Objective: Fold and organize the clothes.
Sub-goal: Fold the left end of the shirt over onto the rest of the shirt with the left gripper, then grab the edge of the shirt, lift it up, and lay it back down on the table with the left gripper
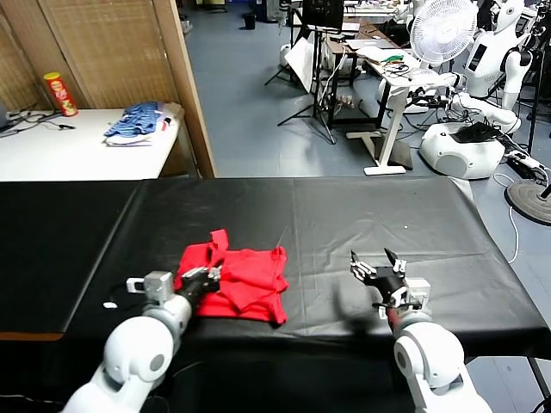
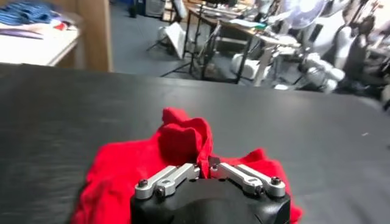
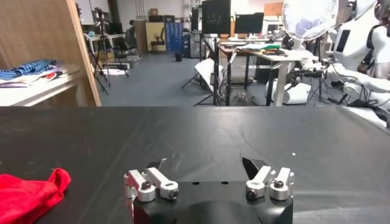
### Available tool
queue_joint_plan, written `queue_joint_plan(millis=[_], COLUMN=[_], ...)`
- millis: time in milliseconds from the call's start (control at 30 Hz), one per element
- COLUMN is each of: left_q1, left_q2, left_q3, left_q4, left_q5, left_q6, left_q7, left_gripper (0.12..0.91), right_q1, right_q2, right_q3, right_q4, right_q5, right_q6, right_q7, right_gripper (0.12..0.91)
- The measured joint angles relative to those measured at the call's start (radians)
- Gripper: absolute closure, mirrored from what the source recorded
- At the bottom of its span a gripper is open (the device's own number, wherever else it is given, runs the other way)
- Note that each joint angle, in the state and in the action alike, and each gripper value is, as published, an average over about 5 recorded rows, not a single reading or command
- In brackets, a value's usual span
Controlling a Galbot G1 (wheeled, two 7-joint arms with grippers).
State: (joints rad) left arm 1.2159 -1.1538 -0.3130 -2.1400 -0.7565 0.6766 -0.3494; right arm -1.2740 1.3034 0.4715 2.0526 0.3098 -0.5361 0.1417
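- Red T-shirt is lying crumpled on the black counter, left of the middle and toward the near edge; one flap is sticking up toward the far side, and no print is showing on the visible side.
- Far off on the left, a white side table is carrying a red snack can and a blue striped pile of garments, well apart from the shirt.
- Left gripper is moving well above the near-left part of the shirt, its jaws drawn together and pinching the red cloth; in the left wrist view the fingers are meeting right at a raised fold of the fabric.
- Left arm is reaching in from the near-left corner, its white forearm lying over the counter's near edge.
- Right gripper is hovering over bare black cloth on the near-right part of the counter, well apart from the shirt, with its jaws spread wide and holding nothing.
- From the right wrist view, only a corner of the shirt is showing off to one side, and the spread fingers are framing bare counter.
- Beyond the counter, on the right, a white fan and other white robots are standing on the grey floor.
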Motion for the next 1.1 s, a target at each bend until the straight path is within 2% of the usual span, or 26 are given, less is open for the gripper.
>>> queue_joint_plan(millis=[400,500,667,800,867,933,1100], left_q1=[-0.004,-0.006,-0.004,0.002,0.005,0.01,0.042], left_q2=[-0.124,-0.154,-0.209,-0.249,-0.262,-0.264,-0.218], left_q3=[0.045,0.047,0.044,0.03,0.018,0.003,-0.043], left_q4=[0.044,0.058,0.066,0.051,0.037,0.023,0.007], left_q5=[0.064,0.077,0.067,0.004,-0.018,-0.006,0.095], left_q6=[-0.04,-0.054,-0.064,-0.06,-0.065,-0.078,-0.123], left_q7=[0.005,0.01,0.02,0.012,0.014,0.03,0.083], left_gripper=[0.863,0.771,0.487,0.297,0.25,0.238,0.233], right_q1=[0.012,0.017,0.032,0.056,0.073,0.098,0.188], right_q2=[0.0,-0.001,-0.01,-0.023,-0.03,-0.036,-0.031], right_q3=[-0.013,-0.02,-0.042,-0.076,-0.104,-0.141,-0.273], right_q4=[-0.009,-0.014,-0.024,-0.038,-0.045,-0.054,-0.087], right_q5=[-0.002,-0.002,0.006,0.046,0.069,0.087,0.085], right_q6=[0.001,0.002,0.002,0.001,0.001,0.001,0.003], right_q7=[-0.006,-0.008,-0.019,-0.039,-0.057,-0.077,-0.102], right_gripper=[0.227,0.227,0.227,0.227,0.227,0.227,0.227])
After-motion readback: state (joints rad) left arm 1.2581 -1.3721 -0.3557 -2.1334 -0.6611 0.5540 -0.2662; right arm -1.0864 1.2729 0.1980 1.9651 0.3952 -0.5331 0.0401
